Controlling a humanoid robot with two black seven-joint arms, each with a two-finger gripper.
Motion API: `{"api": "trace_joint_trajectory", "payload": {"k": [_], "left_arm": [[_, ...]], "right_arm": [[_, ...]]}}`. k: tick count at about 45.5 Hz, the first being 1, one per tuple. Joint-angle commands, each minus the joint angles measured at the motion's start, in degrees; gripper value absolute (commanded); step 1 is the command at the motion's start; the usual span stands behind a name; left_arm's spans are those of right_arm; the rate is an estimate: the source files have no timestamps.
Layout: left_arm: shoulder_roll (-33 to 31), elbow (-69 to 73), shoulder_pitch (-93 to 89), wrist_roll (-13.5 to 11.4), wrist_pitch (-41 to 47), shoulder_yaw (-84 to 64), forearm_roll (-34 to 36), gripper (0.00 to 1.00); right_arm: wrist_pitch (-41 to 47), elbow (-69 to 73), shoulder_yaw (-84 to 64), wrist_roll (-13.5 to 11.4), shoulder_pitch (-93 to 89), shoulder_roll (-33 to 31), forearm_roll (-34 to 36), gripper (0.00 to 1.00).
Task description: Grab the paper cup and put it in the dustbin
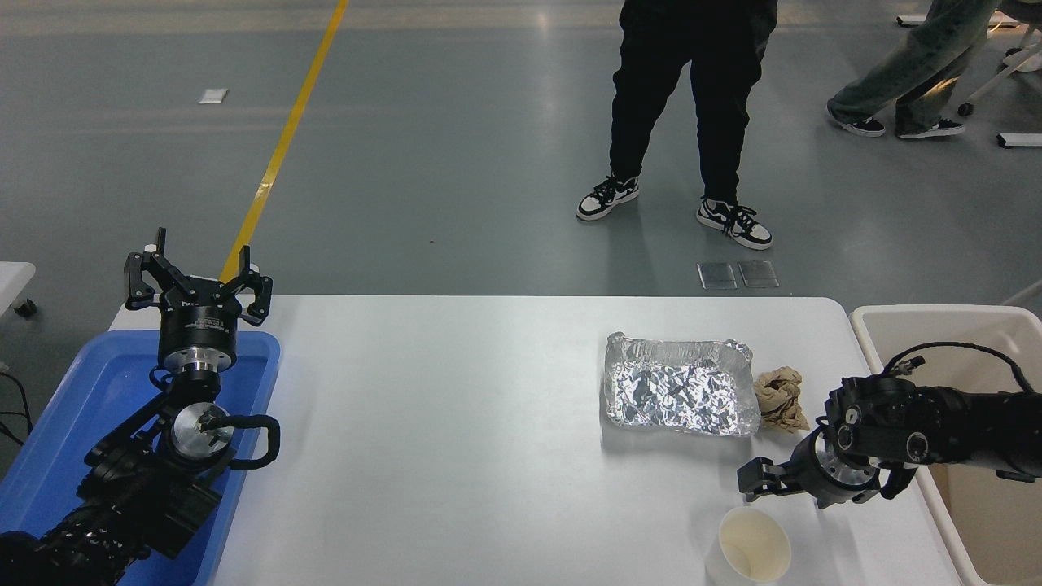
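Glossy grey floor (456,163) crossed by a yellow line (281,146).

Both arms are black. The left arm (122,480) has round silver metal joint caps, a black cable loop beside one, and a cylindrical wrist with small white print. The right arm (920,423) carries a thin black cable arching over its rounded housing.

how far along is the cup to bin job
Nothing is done yet: the paper cup stands upright on the table, outside the dustbin. In hand: the right gripper hangs low beside the cup, not gripping it. Left: grasp, lift, carry right, drop in. The left gripper is parked, open.
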Motion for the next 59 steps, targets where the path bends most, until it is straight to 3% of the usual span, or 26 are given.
{"api": "trace_joint_trajectory", "payload": {"k": [1,20,26,43,52,59], "left_arm": [[0.0,0.0,0.0,-0.1,0.0,0.0,0.0,0.99],[0.0,0.0,0.0,0.1,0.0,0.0,0.0,0.99],[0.0,0.0,0.0,0.1,0.0,0.0,0.0,0.99],[0.0,0.0,0.0,0.1,0.0,0.0,0.0,0.99],[0.0,0.0,0.0,0.1,0.0,0.0,0.0,0.99],[0.0,0.0,0.1,0.1,0.0,0.0,0.0,0.99]], "right_arm": [[0.0,0.0,0.0,-0.1,0.2,0.4,0.0,1.0],[0.9,1.5,-0.1,-0.1,4.4,-0.1,0.7,1.0],[2.1,5.7,-1.4,-0.1,9.0,-3.3,0.7,1.0],[8.7,25.4,-14.8,-0.2,38.5,-17.8,1.1,1.0],[13.0,32.3,-22.9,-0.2,54.0,-21.6,2.4,1.0],[15.6,38.4,-33.4,0.0,67.8,-20.8,5.8,1.0]]}}
